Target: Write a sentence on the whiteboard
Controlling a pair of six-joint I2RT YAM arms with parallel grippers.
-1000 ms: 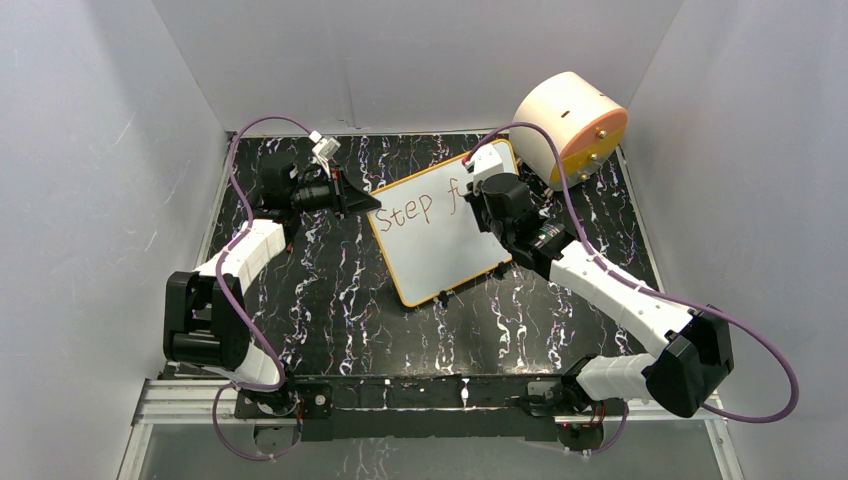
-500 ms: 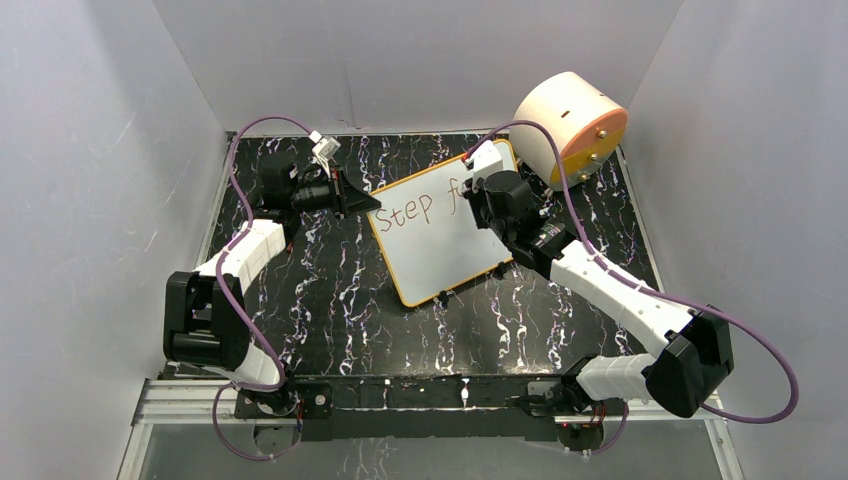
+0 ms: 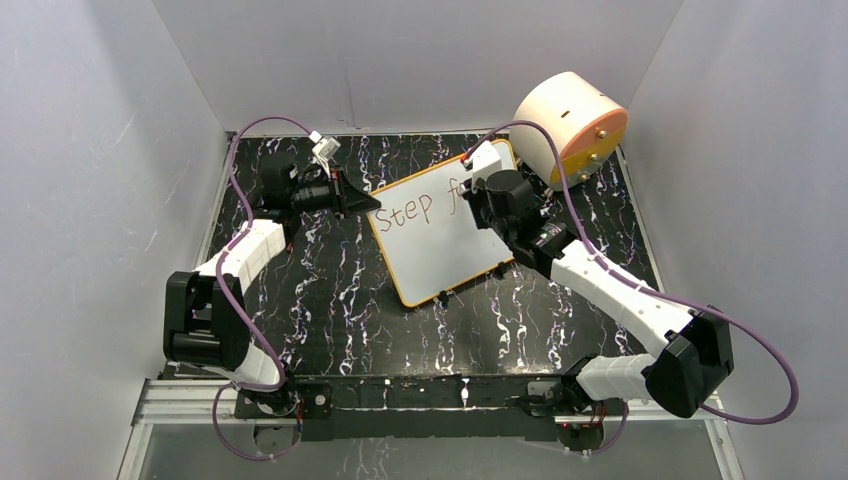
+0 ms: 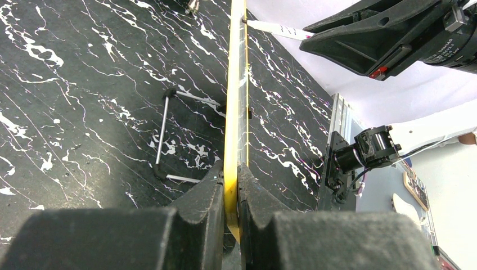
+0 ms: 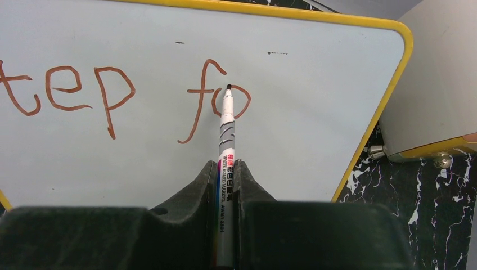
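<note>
The whiteboard (image 3: 440, 240), white with a yellow frame, stands tilted at mid-table. The sentence (image 3: 410, 210) reads "Step fo" in reddish-brown; in the right wrist view the sentence (image 5: 112, 93) shows "tep fo". My left gripper (image 3: 368, 203) is shut on the whiteboard's left edge; the yellow frame (image 4: 234, 129) runs edge-on between my fingers (image 4: 209, 194). My right gripper (image 5: 226, 169) is shut on a white marker (image 5: 225, 146). The marker tip touches the top of the "o" on the whiteboard (image 5: 281, 135). The marker (image 4: 278, 30) also shows in the left wrist view.
A round peach-and-orange drum (image 3: 572, 125) lies on its side at the back right, close behind the board's far corner; it shows in the right wrist view (image 5: 433, 95). Wire stand legs (image 4: 163, 135) sit behind the board. Grey walls enclose the black marbled table (image 3: 330, 290).
The right gripper has shifted very slightly with the marker near the "o". The left arm and the board have not moved.
</note>
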